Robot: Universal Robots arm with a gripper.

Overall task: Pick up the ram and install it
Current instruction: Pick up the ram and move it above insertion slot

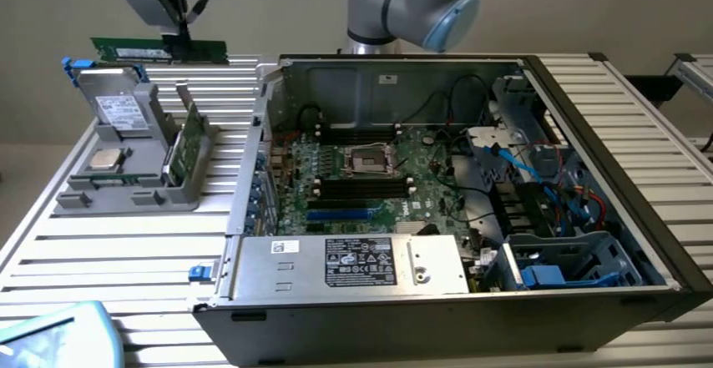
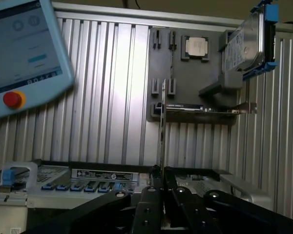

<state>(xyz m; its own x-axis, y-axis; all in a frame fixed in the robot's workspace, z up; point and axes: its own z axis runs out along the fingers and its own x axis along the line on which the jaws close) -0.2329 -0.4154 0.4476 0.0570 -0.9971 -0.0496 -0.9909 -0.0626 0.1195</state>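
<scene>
The long, thin dark-green ram stick (image 1: 139, 51) with black chips and a small white label hangs level in the air over the far corner of the ribbed aluminium table (image 1: 123, 251), at the exterior view's left of the open black computer case (image 1: 446, 330) and clear of it. The black gripper (image 1: 179, 44) pinches it from above, its narrow fingers closed on the stick's upper edge; in the wrist view the stick (image 2: 162, 126) runs edge-on straight out from between the fingertips (image 2: 154, 176). Just below it stands the grey plastic parts holder (image 1: 123, 197), carrying a boxy grey drive (image 1: 117, 109), a square silver processor (image 1: 106, 159) and an upright green card (image 1: 179, 147). Inside the case lie the green motherboard (image 1: 423, 168) and a silver power supply (image 1: 356, 264).
</scene>
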